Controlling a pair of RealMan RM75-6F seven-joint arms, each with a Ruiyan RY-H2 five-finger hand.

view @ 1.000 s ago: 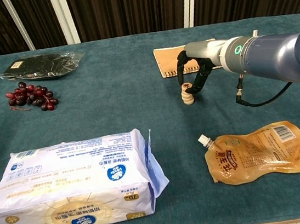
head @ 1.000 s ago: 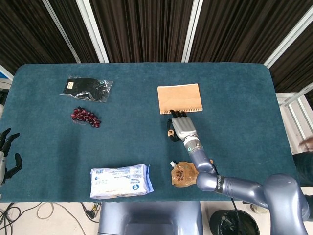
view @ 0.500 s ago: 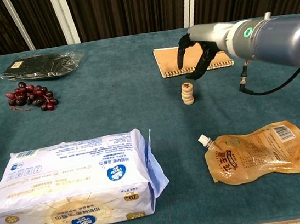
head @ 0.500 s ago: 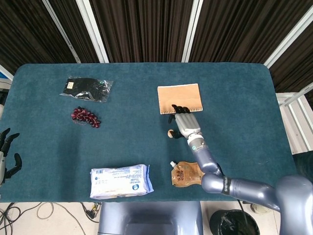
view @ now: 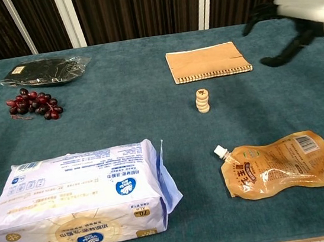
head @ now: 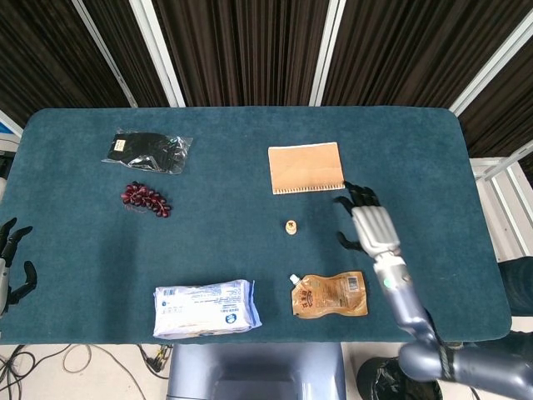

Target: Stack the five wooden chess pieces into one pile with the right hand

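Note:
The wooden chess pieces stand as one small pile (head: pixel 290 227) on the blue table, mid-table below the notebook; the chest view shows the pile (view: pixel 203 100) upright with a marked disc on top. My right hand (head: pixel 367 221) hangs well to the right of the pile, fingers spread, holding nothing; in the chest view that right hand (view: pixel 292 17) is at the upper right edge. My left hand (head: pixel 12 258) rests at the far left table edge, fingers apart and empty.
A tan spiral notebook (head: pixel 306 167) lies behind the pile. A brown spouted pouch (head: pixel 328 295) lies near the front edge, a wet-wipes pack (head: pixel 205 307) at front left. Grapes (head: pixel 146 198) and a black packet (head: pixel 146 151) sit at back left.
My right hand let go of the pile, rose and swung away to the right, fingers opening. The pile stays standing in place. The left hand has not moved.

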